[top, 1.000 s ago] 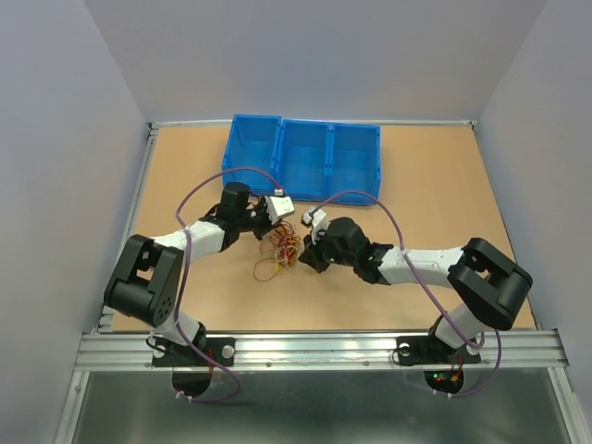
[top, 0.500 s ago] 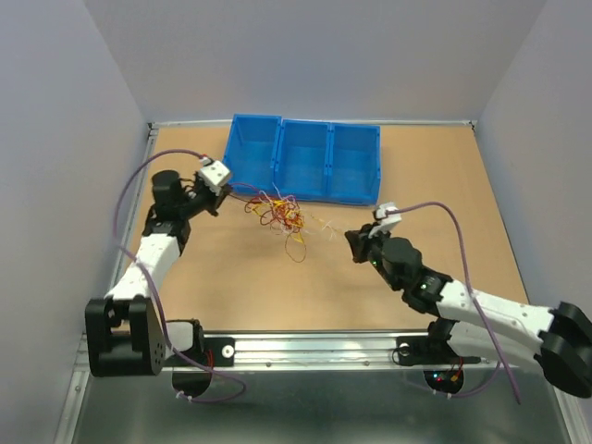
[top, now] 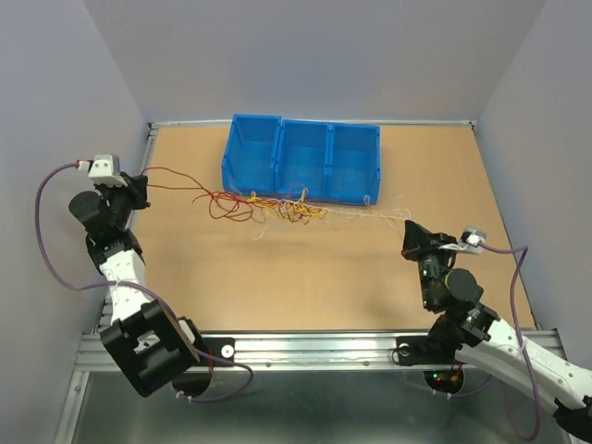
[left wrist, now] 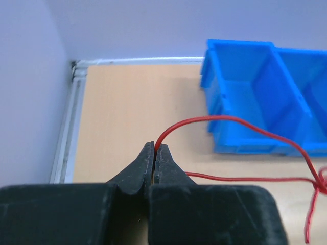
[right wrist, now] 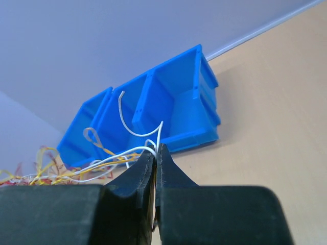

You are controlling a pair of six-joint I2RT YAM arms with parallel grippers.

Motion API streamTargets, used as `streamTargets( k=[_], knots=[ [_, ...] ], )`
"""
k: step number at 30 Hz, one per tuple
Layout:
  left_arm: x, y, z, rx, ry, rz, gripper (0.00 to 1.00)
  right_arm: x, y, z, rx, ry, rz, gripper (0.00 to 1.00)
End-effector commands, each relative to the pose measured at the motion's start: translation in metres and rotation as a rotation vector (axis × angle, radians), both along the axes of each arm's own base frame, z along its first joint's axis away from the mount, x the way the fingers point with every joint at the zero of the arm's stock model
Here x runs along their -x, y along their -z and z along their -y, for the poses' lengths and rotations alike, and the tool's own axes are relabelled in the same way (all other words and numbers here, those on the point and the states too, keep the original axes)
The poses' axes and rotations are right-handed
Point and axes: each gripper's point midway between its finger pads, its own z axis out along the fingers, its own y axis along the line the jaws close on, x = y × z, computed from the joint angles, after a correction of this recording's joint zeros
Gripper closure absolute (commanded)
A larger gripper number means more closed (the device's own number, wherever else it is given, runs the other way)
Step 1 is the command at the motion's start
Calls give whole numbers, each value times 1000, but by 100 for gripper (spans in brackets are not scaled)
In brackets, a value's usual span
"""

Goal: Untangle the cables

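Thin curly red, yellow and white cables (top: 277, 208) stretch mid-frame between left gripper (top: 139, 184), clenching red, and right gripper (top: 409, 232), clenching white; closer regrips likely follow.

Overhead: strands within the cables (top: 282, 209) too fine to separate | Left wrist: blue bins (left wrist: 245, 97) cut by right edge | Right wrist: cables run off left edge

Tan table (top: 305, 277) under three joined blue bins (top: 279, 153)
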Motion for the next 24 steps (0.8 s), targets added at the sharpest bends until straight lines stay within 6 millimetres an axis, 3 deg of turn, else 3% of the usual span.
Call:
streamTargets(
  k=[1, 5, 9, 11, 12, 15, 18, 22, 23, 24],
  knots=[
    [8, -33, -37, 104, -109, 125, 100, 4, 13, 34, -54, 163, -17, 99],
    [18, -42, -43, 90, -141, 174, 100, 8, 15, 45, -84, 198, -6, 100],
    [25, -45, -24, 53, -52, 194, 100, 8, 15, 41, -72, 168, 0, 99],
    [29, -45, -3, 25, 60, 199, 100, 6, 13, 19, 10, 54, 10, 98],
    [36, -45, 21, -3, 194, 202, 100, 6, 10, -6, 55, -71, 30, 78],
    [51, -49, 74, -79, 419, 225, 100, 10, 7, -47, 163, -273, 85, 21],
    [70, -54, 117, -165, 542, 278, 100, 14, 3, -106, 282, -526, 119, 8],
    [95, -74, 155, -235, 637, 353, 100, 18, 6, -165, 399, -772, 120, 3],
    [104, -83, 167, -235, 678, 368, 100, 18, 6, -194, 435, -883, 137, 3],
    [108, -87, 172, -238, 702, 375, 100, 18, 5, -206, 452, -929, 156, 3]
  ],
)
